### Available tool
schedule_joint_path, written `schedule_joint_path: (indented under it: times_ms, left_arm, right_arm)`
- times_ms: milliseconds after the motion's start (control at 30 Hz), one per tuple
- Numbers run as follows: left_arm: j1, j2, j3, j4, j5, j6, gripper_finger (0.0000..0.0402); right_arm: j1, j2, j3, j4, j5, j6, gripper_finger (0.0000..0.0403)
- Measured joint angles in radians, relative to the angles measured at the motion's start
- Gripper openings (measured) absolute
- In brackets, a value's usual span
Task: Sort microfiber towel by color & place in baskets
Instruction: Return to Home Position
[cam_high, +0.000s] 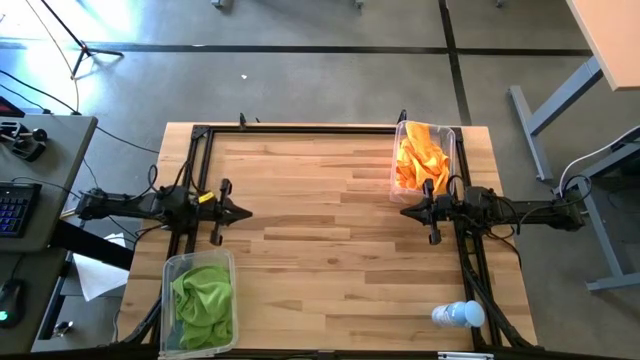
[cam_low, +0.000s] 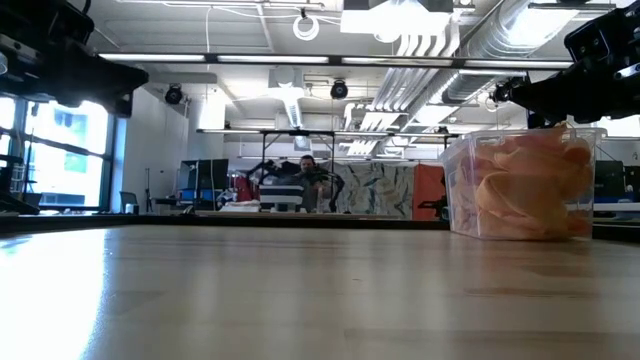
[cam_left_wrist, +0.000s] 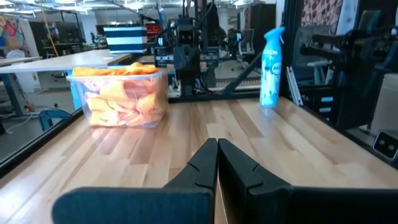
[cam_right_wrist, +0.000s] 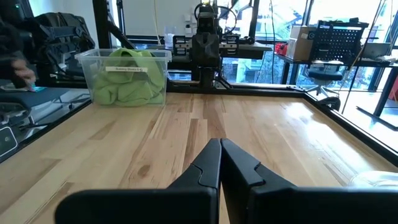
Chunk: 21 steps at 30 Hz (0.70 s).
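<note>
Closure is plain on both claws: the left gripper has its two dark fingers pressed tip to tip with nothing between them, and the right gripper is shut and empty in the same way. In the high view the left one hangs over the wood at centre left and the right one at centre right, pointing at each other across the bare middle of the table, well apart. Just above the right gripper in that view, at the upper right, one basket holds a heap of orange towels; its lower edge lies very near that arm's wrist. At the lower left, below the left arm, the other basket holds the green towels. A blue spray bottle stands upright at the lower right, away from both bins. No cloth shows outside the two bins, so the sorting itself looks finished and the step in hand is most likely the arms' retreat to their rest pose. That calls for little: keep the fingers shut, draw each arm back toward its own side, and let the right arm pass the orange basket without catching its rim.
</note>
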Motion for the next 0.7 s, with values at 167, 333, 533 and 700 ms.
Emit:
schedule_joint_path:
  times_ms: [167,333,533,700]
  left_arm:
    - [0.0,0.006,0.0,0.001,0.003,-0.005,0.0]
    - [0.0,0.007,0.0,0.001,0.003,-0.005,0.0]
    - [0.0,0.007,0.0,0.0,0.003,-0.005,0.0]
    - [0.0,0.007,0.0,0.001,0.003,-0.005,0.0]
  right_arm:
    - [0.0,0.0,0.0,0.0,0.0,0.0,0.0]
    - [0.0,0.0,0.0,0.0,0.0,0.0,0.0]
    - [0.0,0.0,0.0,0.0,-0.001,0.0,0.0]
    - [0.0,0.0,0.0,0.0,-0.001,0.0,0.0]
